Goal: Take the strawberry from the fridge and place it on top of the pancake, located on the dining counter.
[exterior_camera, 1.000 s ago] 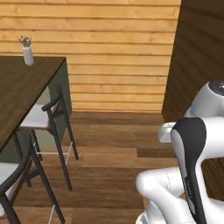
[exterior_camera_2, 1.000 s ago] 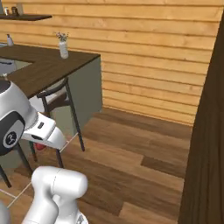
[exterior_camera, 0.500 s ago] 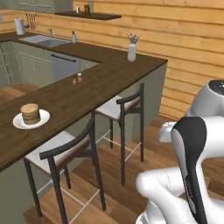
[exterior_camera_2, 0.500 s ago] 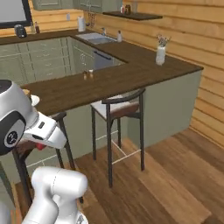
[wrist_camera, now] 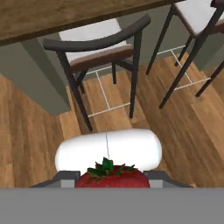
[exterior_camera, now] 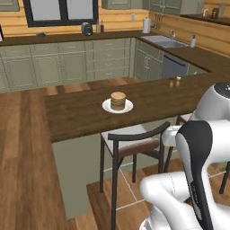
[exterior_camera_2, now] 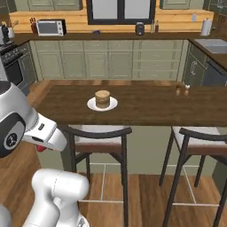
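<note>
Stretching across both base views, the dining counter (exterior_camera: 81,117) (exterior_camera_2: 146,108) is a dark wood top on a pale grey-green base; its underside edge also shows along the top of the hand view (wrist_camera: 52,17). Two stools sit tucked against its near edge: one (exterior_camera_2: 99,139) (exterior_camera: 132,143) (wrist_camera: 94,48) below the plate, another (exterior_camera_2: 199,142) toward the right end. White plate (exterior_camera: 117,106) (exterior_camera_2: 102,104) sits mid-counter, nearer the near edge than the far one, with the pancake (exterior_camera: 118,99) (exterior_camera_2: 102,98) stacked on it, nothing on top. Small shakers (exterior_camera_2: 182,90) (exterior_camera: 174,81) stand near the counter's far edge, well apart from the plate. Gripper (wrist_camera: 113,177) is low, on the near side of the counter, above the wood floor, closed around the strawberry (wrist_camera: 113,177), which fills the gap between the fingers (wrist_camera: 65,178), green leaves up. In the right base view a bit of red (exterior_camera_2: 41,148) peeks under the white hand at left.
</note>
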